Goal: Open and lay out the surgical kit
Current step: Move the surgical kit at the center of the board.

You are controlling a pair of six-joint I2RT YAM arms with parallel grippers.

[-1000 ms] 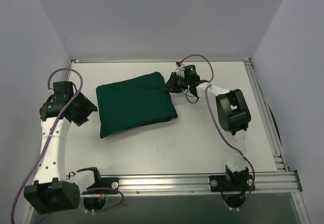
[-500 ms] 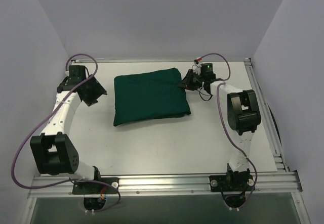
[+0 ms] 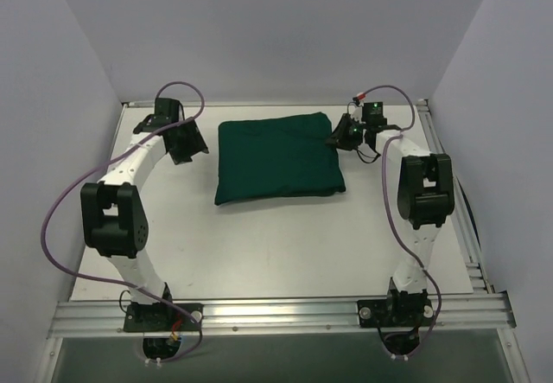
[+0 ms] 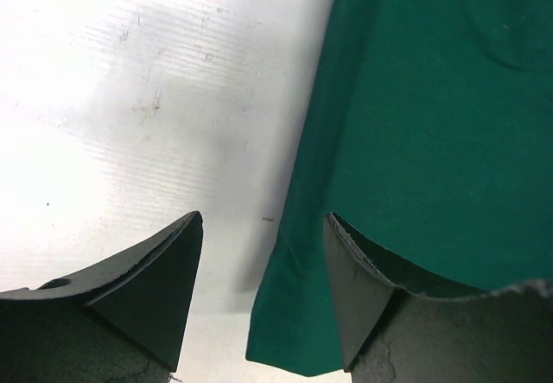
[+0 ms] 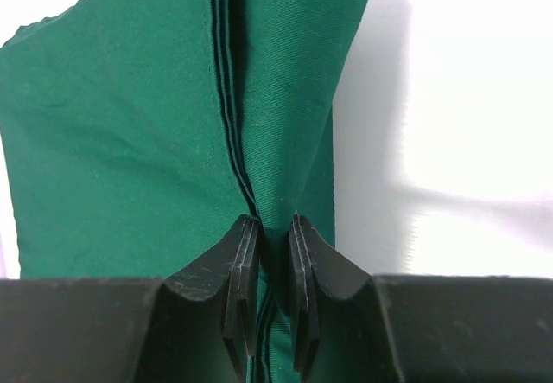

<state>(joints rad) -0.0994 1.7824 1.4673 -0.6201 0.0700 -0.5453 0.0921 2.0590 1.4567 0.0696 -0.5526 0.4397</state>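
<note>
The surgical kit (image 3: 278, 158) is a closed dark green cloth bundle lying toward the back of the table; nothing of its contents shows. My right gripper (image 3: 339, 136) is shut on a pinched fold of the green cloth (image 5: 285, 98) at the bundle's upper right corner. The left gripper (image 3: 197, 143) hovers open just left of the bundle's upper left edge. In the left wrist view the green cloth's (image 4: 415, 124) edge runs between and under the spread fingers (image 4: 155, 271), with nothing gripped.
The white table (image 3: 276, 236) ends in an aluminium rail (image 3: 276, 314) at the near edge. Grey walls close in on the left, back and right. Purple cables loop off both arms.
The right gripper has dragged the green bundle to the right and toward the back. The left arm has swung from the left side up to the bundle's upper left edge.
</note>
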